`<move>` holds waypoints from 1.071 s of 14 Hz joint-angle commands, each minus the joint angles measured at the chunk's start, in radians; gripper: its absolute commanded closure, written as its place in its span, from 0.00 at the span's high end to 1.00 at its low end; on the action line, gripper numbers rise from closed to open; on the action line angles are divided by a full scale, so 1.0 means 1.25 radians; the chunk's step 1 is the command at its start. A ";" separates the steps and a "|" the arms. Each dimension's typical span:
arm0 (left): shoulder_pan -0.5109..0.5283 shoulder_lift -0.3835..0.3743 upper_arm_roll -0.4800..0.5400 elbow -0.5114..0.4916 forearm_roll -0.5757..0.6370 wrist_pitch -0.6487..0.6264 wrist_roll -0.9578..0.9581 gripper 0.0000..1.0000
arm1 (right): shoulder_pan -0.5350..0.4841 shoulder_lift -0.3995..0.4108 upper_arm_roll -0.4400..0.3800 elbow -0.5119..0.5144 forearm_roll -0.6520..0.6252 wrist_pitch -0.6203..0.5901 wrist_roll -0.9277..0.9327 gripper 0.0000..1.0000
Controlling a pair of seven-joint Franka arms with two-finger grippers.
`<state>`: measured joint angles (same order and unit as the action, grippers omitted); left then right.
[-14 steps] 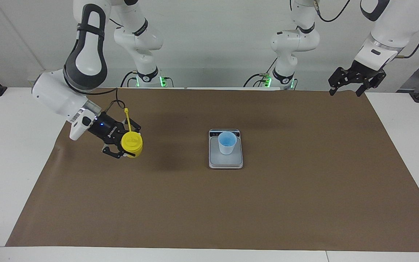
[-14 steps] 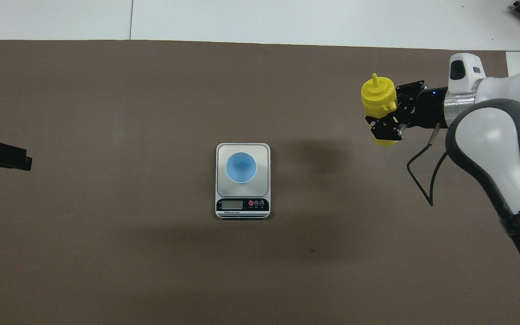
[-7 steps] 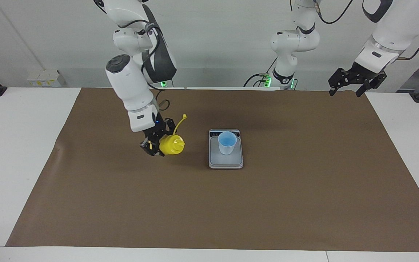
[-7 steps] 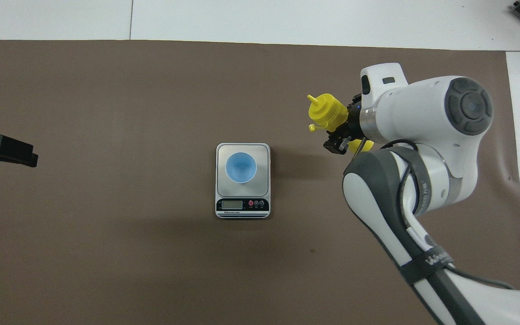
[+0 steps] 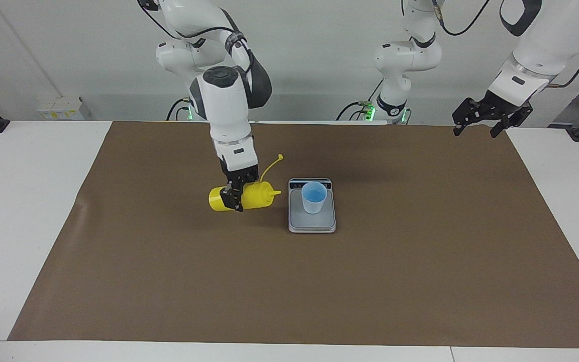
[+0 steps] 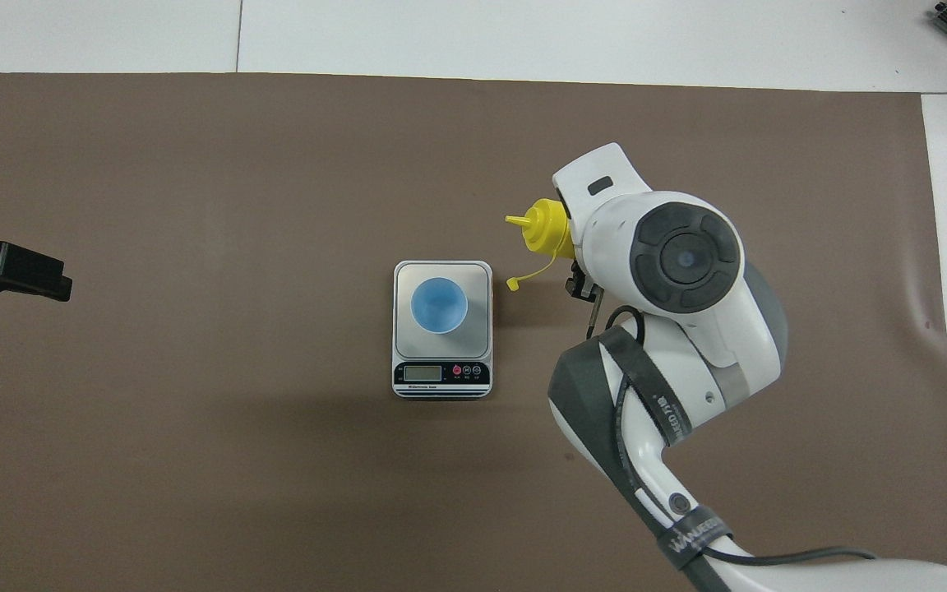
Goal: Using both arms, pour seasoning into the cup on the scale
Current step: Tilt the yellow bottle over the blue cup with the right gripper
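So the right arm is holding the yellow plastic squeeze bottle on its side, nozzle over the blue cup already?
Not quite: the yellow plastic squeeze bottle lies sideways in the right gripper, but its nozzle stops short of the small pale blue cup and the flat silver-grey scale. The overhead view shows the gap.

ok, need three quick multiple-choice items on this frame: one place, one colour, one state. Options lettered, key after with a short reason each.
1. Where is the cup?
A. on the scale's weighing plate
B. on the brown mat beside the scale
C. in the left gripper

2. What colour is the squeeze bottle?
A. red
B. yellow
C. white

3. How does the bottle sit in the right gripper?
A. upright, nozzle up
B. upside down over the cup
C. on its side, nozzle toward the scale

Key: A, the cup stands on the grey plate; B, body and nozzle are yellow; C, it lies level beside the scale. The left gripper waits open at its own end of the table.
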<state>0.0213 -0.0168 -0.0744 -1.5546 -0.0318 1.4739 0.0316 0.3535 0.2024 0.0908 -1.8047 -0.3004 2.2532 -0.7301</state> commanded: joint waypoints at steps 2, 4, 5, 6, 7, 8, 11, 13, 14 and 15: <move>0.006 -0.010 -0.001 -0.007 0.010 -0.007 -0.006 1.00 | 0.037 0.023 -0.003 0.009 -0.148 0.014 0.007 0.00; 0.007 -0.010 0.001 -0.007 0.010 -0.006 -0.006 1.00 | 0.052 0.028 0.001 0.010 -0.303 0.026 0.007 0.00; 0.007 -0.010 0.001 -0.007 0.010 -0.007 -0.006 1.00 | 0.052 0.038 0.001 0.010 -0.318 0.026 0.007 0.00; 0.007 -0.010 0.001 -0.007 0.010 -0.007 -0.006 1.00 | 0.053 0.044 0.001 0.013 -0.324 0.026 0.008 0.00; 0.007 -0.010 0.002 -0.007 0.010 -0.007 -0.006 1.00 | 0.063 0.052 0.002 0.025 -0.330 0.022 0.009 0.00; 0.007 -0.010 0.001 -0.007 0.010 -0.007 -0.006 1.00 | 0.082 0.059 0.001 0.034 -0.336 0.015 0.009 0.00; 0.007 -0.010 0.002 -0.007 0.010 -0.007 -0.006 1.00 | 0.112 0.074 0.002 0.035 -0.466 0.005 0.009 0.00; 0.007 -0.010 0.002 -0.007 0.010 -0.007 -0.006 1.00 | 0.129 0.079 0.002 0.035 -0.524 -0.015 0.009 0.00; 0.007 -0.010 0.002 -0.007 0.010 -0.007 -0.006 1.00 | 0.132 0.082 0.002 0.035 -0.527 -0.018 0.009 0.00; 0.007 -0.010 0.002 -0.007 0.010 -0.007 -0.006 1.00 | 0.133 0.085 0.001 0.035 -0.527 -0.026 0.009 0.00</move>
<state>0.0221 -0.0168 -0.0679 -1.5548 -0.0318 1.4734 0.0316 0.5169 0.2914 0.0919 -1.7920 -0.9157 2.2514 -0.7267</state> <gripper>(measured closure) 0.000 0.471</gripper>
